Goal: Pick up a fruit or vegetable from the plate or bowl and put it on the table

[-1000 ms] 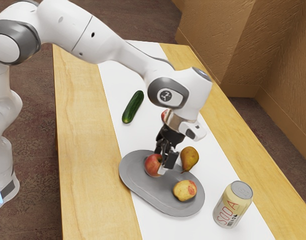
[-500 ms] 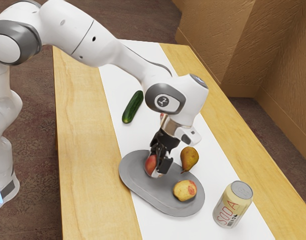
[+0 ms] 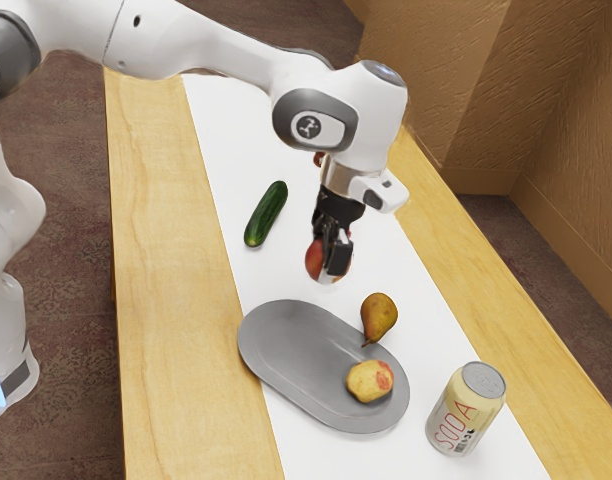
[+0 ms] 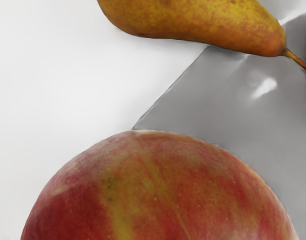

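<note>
The gripper [image 3: 331, 268] is grasping the apple [image 3: 315, 260], its fingers pressing on the fruit from two sides, and the apple is hanging in the air under the hand, apart from everything below. So the picking half of the task seems to be done, and the carrying step appears to be in hand. The next move is probably calling for bringing the gripper over a free patch of the white cloth [image 3: 276, 275] on the table [image 3: 166, 250], well away from the dish, then lowering until the apple is touching down, and only then opening. Letting go too high could be sending a round fruit rolling.

Lower than the gripper and off toward the exterior view's bottom, the grey plate [image 3: 296, 345] is holding one yellow-red fruit [image 3: 369, 381], near its end closer to the can. The pear [image 3: 379, 314] is lying at the plate's rim, its body over the cloth and its stem end reaching over the grey; whether the plate is bearing any of it is hard to tell. The cucumber [image 3: 266, 213] is resting toward the exterior view's left from the gripper, and the soda can [image 3: 466, 408] is standing upright to the right of the plate.
</note>
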Controlling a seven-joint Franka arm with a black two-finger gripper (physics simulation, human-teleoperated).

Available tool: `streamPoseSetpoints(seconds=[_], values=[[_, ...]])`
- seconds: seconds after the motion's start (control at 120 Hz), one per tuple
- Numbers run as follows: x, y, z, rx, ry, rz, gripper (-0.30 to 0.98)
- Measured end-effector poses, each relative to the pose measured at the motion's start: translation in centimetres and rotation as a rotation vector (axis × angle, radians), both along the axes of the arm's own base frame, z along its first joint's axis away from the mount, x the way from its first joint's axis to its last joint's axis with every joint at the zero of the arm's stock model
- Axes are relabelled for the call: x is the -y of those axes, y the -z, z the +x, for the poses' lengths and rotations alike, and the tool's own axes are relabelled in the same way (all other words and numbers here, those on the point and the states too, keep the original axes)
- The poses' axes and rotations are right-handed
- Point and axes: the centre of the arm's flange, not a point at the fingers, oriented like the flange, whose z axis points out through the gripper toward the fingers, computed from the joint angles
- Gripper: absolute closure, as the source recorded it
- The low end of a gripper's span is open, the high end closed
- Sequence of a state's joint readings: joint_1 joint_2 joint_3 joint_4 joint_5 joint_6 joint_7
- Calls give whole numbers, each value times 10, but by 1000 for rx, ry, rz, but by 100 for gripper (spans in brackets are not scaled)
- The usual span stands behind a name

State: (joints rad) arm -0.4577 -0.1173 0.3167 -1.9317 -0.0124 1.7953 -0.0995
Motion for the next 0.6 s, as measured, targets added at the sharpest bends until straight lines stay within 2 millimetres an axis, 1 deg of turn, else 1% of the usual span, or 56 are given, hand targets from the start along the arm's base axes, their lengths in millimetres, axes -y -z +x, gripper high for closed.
streamPoseSetpoints(seconds=[0.042, 0.083, 0.1, 0.125, 0.142, 0.167, 0.2, 0.292, 0.417, 0.467, 0.508, 0.533, 0.558, 0.6], values=[[-48, -3, 3, -1, -75, 11, 25], [-83, -7, 3, 3, -124, 25, 25], [-93, -8, 3, 3, -136, 30, 25], [-103, -9, 2, 2, -146, 37, 25], [-107, -10, 2, 1, -148, 41, 25], [-110, -10, 1, 0, -146, 46, 20], [-110, -10, 1, -3, -137, 51, 16], [-108, -10, 1, -9, -114, 58, 9], [-109, -10, 0, -13, -95, 62, 4], [-106, -18, 3, 2, -83, 65, 2], [-95, -32, 6, 32, -59, 68, 2], [-84, -42, 9, 53, -37, 73, 1], [-67, -54, 12, 78, -3, 90, 1], [-33, -74, 21, 122, 63, 131, 1]])
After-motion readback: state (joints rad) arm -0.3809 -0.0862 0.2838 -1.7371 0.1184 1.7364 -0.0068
